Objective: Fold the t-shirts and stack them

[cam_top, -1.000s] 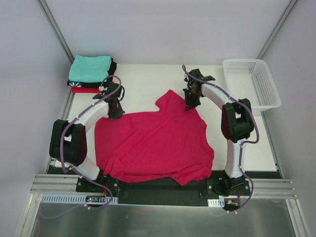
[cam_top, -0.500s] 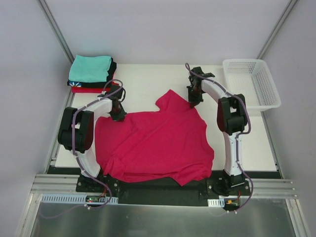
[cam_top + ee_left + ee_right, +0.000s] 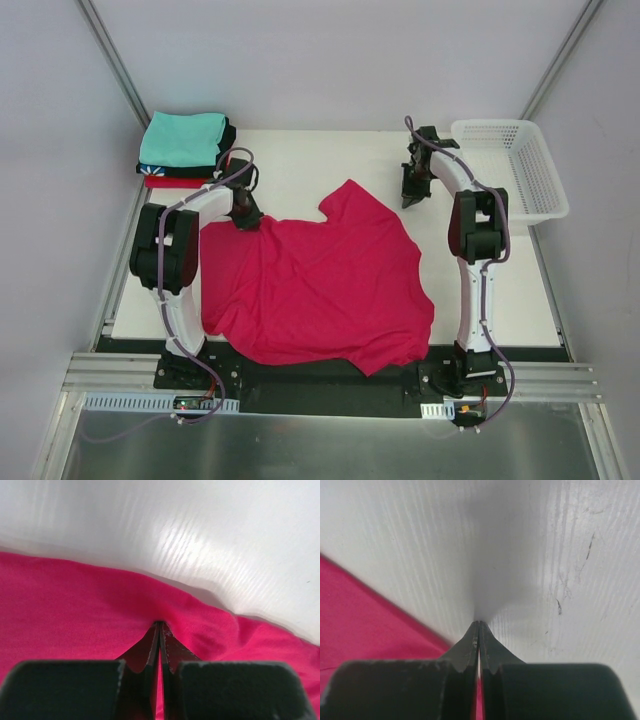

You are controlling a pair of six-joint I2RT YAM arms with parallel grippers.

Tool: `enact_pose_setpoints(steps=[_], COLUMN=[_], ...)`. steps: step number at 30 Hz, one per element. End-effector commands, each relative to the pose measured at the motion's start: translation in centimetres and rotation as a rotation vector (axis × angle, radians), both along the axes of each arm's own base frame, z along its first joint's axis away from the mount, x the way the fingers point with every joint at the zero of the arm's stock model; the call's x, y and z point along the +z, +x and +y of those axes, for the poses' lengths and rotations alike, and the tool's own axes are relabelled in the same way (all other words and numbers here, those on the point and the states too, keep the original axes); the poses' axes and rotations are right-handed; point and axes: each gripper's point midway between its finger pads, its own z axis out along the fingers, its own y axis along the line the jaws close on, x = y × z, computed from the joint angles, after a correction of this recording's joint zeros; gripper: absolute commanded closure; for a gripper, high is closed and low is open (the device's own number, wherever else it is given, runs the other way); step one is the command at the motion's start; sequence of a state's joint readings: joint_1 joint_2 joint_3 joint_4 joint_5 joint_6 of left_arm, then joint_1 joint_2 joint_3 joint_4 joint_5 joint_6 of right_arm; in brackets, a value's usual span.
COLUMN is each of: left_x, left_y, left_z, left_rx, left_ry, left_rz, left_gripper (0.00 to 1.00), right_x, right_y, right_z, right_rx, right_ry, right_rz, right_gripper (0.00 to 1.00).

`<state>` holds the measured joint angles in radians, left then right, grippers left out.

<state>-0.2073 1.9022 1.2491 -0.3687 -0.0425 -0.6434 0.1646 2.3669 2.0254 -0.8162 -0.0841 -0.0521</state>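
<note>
Top external view, item one: crimson-pink t-shirt [image 3: 320,290], spread loosely and creased over the middle of the white table [image 3: 300,165], one sleeve pointing toward 12 o'clock.

Item two: left gripper [image 3: 246,216], sitting at the garment's 10 o'clock corner, on the cloth edge.

Item three: right gripper [image 3: 410,196], off the garment, at roughly 2 o'clock from its centre, over bare table just beside the raised sleeve.

Item four: folded stack at the table's 10 o'clock corner, with the teal t-shirt [image 3: 183,138] uppermost, the black t-shirt [image 3: 229,133] beneath it and the red t-shirt [image 3: 170,182] at the bottom.

Item five: white mesh basket [image 3: 520,165] at the 2 o'clock corner, well apart from the garment.

Left wrist view supplies what the overhead cannot. The left gripper [image 3: 159,626] has its jaws pressed together, the tips buried in a small raised ridge of the crimson-pink t-shirt [image 3: 75,610], pinching it. Bare table [image 3: 175,525] lies beyond at 12 o'clock.

Right wrist view, likewise: the right gripper [image 3: 479,625] has its jaws closed flat against each other, the tips above bare, scuffed table [image 3: 545,555] and nothing gripped at them. The crimson-pink t-shirt [image 3: 365,615] shows only as a wedge at 8 o'clock, and its edge runs diagonally toward the fingers.
</note>
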Motion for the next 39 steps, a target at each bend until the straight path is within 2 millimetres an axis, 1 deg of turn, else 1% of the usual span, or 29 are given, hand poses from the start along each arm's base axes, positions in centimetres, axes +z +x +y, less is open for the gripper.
enact_pose_setpoints(steps=[1, 4, 5, 7, 8, 9, 11, 12, 14, 15, 16, 19, 21, 22, 23, 26, 28, 32, 33, 35, 36, 39], left_x=[-0.8, -0.4, -0.2, -0.1, 0.0, 0.0, 0.1, 0.0, 0.1, 0.1, 0.0, 0.4, 0.5, 0.5, 0.6, 0.8, 0.9, 1.1, 1.1, 1.1, 1.1, 1.1], left_y=[1.0, 0.9, 1.0, 1.0, 1.0, 0.9, 0.5, 0.3, -0.2, -0.3, -0.5, -0.5, -0.5, -0.5, -0.5, -0.3, -0.2, -0.2, -0.3, -0.2, -0.1, 0.2], left_z=[-0.6, -0.7, -0.7, -0.8, -0.8, -0.8, -0.7, -0.8, -0.7, -0.6, -0.6, -0.5, -0.6, -0.5, -0.5, -0.6, -0.6, -0.6, -0.9, -1.0, -1.0, -1.1], left_rx=[-0.008, -0.005, -0.005, -0.008, -0.008, -0.008, -0.002, -0.002, -0.004, -0.004, -0.006, -0.013, -0.017, -0.019, -0.019, -0.02, -0.02, -0.016, -0.025, -0.028, -0.028, -0.034], left_ry=[-0.028, -0.036, -0.039, -0.041, -0.042, -0.042, -0.044, -0.044, -0.043, -0.043, -0.041, -0.039, -0.039, -0.038, -0.038, -0.04, -0.04, -0.041, -0.06, -0.062, -0.063, -0.062], left_rz=[0.009, -0.001, -0.005, -0.004, -0.009, -0.007, -0.005, -0.002, 0.001, 0.001, 0.004, -0.008, -0.009, -0.009, -0.011, -0.017, -0.02, -0.024, -0.019, -0.02, -0.021, -0.023], left_gripper=[1.0, 1.0, 1.0, 1.0, 1.0, 1.0, 1.0, 1.0, 1.0, 1.0, 1.0, 1.0, 1.0, 1.0, 1.0, 1.0, 1.0, 1.0, 1.0, 1.0, 1.0, 1.0], right_x=[3.5, 6.7, 9.3, 11.5, 13.3, 13.9, 14.6, 14.3, 13.5, 11.7, 11.0, 7.3, 6.1, 4.8, 4.4, 2.7, 2.1, 0.0, -0.3, -0.8, -1.2, -1.5], right_y=[0.2, 0.1, 0.5, 0.1, -0.3, -0.8, -1.4, -2.1, -2.3, -2.7, -2.3, -2.0, -1.9, -1.6, -1.5, -1.2, -1.2, -1.1, -1.1, -1.0, -0.7, 0.0], right_z=[0.4, 0.9, 1.2, 2.6, 3.9, 5.3, 7.1, 8.3, 9.7, 10.2, 10.5, 10.9, 11.2, 11.2, 11.2, 10.8, 10.5, 8.8, 8.5, 7.7, 7.1, 5.8], right_rx=[0.005, 0.017, 0.023, 0.053, 0.079, 0.106, 0.135, 0.163, 0.182, 0.182, 0.18, 0.179, 0.181, 0.179, 0.176, 0.164, 0.158, 0.124, 0.117, 0.104, 0.091, 0.073], right_ry=[0.04, 0.046, 0.057, 0.084, 0.132, 0.16, 0.205, 0.214, 0.249, 0.259, 0.275, 0.279, 0.286, 0.283, 0.28, 0.268, 0.262, 0.239, 0.235, 0.226, 0.225, 0.217], right_rz=[-0.034, -0.087, -0.138, -0.168, -0.198, -0.202, -0.203, -0.19, -0.179, -0.138, -0.141, -0.077, -0.05, -0.031, -0.025, 0.004, 0.02, 0.063, 0.069, 0.073, 0.076, 0.072], right_gripper=[0.99, 0.99, 0.99, 0.99, 0.99, 0.99, 0.99, 0.99, 0.99, 0.99, 0.99, 0.99, 0.99, 0.99, 0.99, 0.99, 0.99, 0.99, 0.99, 0.99, 0.99, 0.99])
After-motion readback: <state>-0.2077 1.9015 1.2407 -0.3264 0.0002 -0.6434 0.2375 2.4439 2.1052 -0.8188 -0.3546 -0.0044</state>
